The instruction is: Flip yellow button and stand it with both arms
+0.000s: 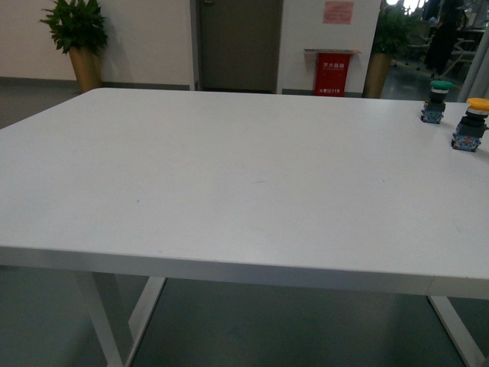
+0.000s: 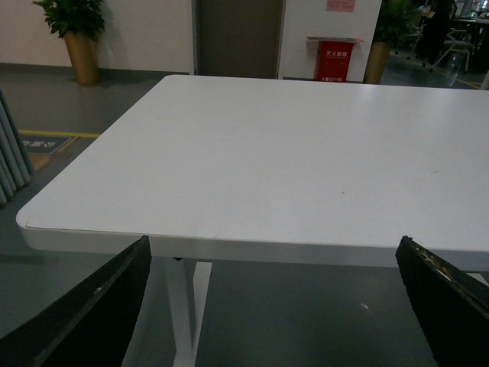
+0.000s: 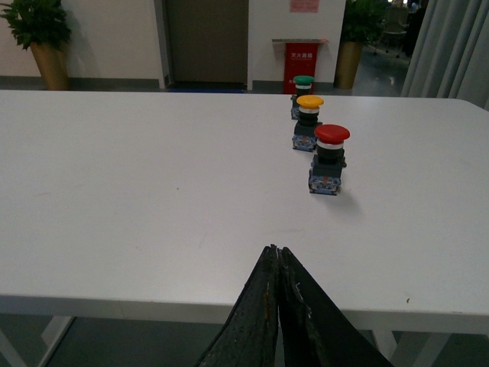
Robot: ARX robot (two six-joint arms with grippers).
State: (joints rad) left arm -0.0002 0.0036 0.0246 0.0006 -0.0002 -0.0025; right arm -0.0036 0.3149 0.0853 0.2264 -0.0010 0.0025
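Observation:
The yellow button (image 1: 471,124) stands upright, cap up, on the white table (image 1: 229,176) at the far right edge of the front view. It also shows in the right wrist view (image 3: 307,122), between a green-capped button and a red-capped one. My right gripper (image 3: 273,251) is shut and empty, at the table's near edge, well short of the buttons. My left gripper (image 2: 271,252) is open and empty, off the table's near edge; its black fingers (image 2: 92,313) frame the view. Neither arm shows in the front view.
A green button (image 1: 435,102) stands behind the yellow one, also in the right wrist view (image 3: 302,95). A red button (image 3: 328,159) stands nearest the right gripper. A door, a red box (image 1: 332,73) and potted plants (image 1: 76,42) lie beyond the table.

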